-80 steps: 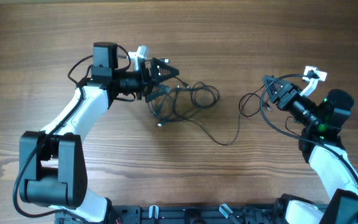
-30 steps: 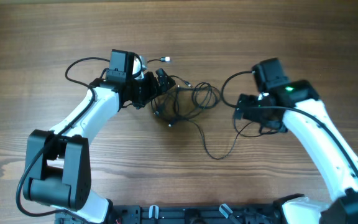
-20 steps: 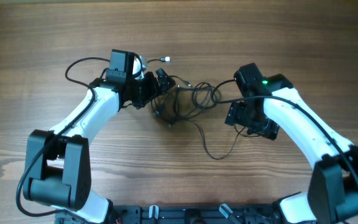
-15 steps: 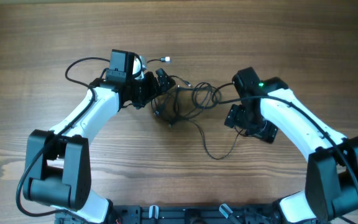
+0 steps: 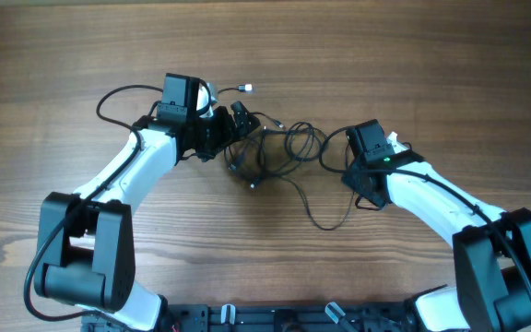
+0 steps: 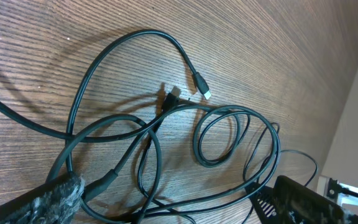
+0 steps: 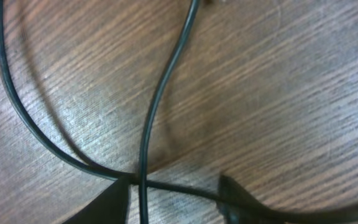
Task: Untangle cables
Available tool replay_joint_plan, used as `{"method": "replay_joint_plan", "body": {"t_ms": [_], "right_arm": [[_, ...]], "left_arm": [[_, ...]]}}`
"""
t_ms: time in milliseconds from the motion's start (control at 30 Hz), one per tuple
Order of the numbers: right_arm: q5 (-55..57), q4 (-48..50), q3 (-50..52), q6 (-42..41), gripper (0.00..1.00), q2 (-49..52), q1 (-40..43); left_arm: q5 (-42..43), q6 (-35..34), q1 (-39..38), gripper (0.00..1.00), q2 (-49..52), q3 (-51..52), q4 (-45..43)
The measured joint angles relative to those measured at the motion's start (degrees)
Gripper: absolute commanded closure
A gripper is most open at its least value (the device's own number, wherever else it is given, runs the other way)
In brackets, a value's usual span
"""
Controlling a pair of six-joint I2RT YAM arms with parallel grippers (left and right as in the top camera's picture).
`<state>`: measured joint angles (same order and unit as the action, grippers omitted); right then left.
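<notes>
The right hand (image 5: 359,184) has swung in, open astride a loose strand (image 7: 160,93) beside the cables (image 5: 279,148) tangled mid-tabletop (image 5: 431,55), probably ready to pull; I cannot tell the left hand's (image 5: 238,120) grip.

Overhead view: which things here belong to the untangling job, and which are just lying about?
Part of the job:
cables
left gripper
right gripper

Just there:
wooden table
thick wire on the left arm
</notes>
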<state>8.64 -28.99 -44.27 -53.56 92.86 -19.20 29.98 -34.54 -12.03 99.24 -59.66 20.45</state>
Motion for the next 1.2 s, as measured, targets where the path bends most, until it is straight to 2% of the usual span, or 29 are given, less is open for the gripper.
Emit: {"method": "replay_joint_plan", "body": {"t_ms": [267, 400, 533, 733, 800, 900, 933, 1000, 1200], "right_arm": [[0.37, 2.69, 0.63, 4.0, 0.96, 0.0, 0.0], [-1.66, -1.55, -0.02, 7.76, 0.96, -1.25, 0.0], [-4.46, -6.84, -3.5, 13.46, 0.96, -6.86, 0.0], [-8.11, -8.68, -13.44, 22.36, 0.95, -22.14, 0.0], [-8.2, -9.07, -14.08, 26.03, 0.93, -26.21, 0.0], [-7.87, -12.13, -14.05, 33.31, 0.81, -27.89, 0.0], [-7.58, -13.09, -14.05, 35.1, 0.82, -27.67, 0.0], [-6.99, -14.51, -14.05, 37.64, 0.96, -26.82, 0.0], [-1.88, -14.71, -14.05, 39.08, 0.96, -25.35, 0.0]], "left_arm": [[-0.02, 0.0, 0.0, 0.0, 0.0, 0.0, -0.02], [-0.13, 0.0, 0.0, 0.0, 0.0, 0.0, -0.02], [-0.13, 0.0, 0.0, 0.0, 0.0, 0.0, 0.0], [-0.15, 0.0, 0.0, 0.0, 0.0, 0.0, -0.02], [-0.13, 0.0, 0.0, 0.0, 0.0, 0.0, -0.02], [-0.15, 0.0, 0.0, 0.0, 0.0, 0.0, -0.02], [-0.13, 0.0, 0.0, 0.0, 0.0, 0.0, -0.02], [-0.13, 0.0, 0.0, 0.0, 0.0, 0.0, 0.0], [-0.15, 0.0, 0.0, 0.0, 0.0, 0.0, -0.02]]}}
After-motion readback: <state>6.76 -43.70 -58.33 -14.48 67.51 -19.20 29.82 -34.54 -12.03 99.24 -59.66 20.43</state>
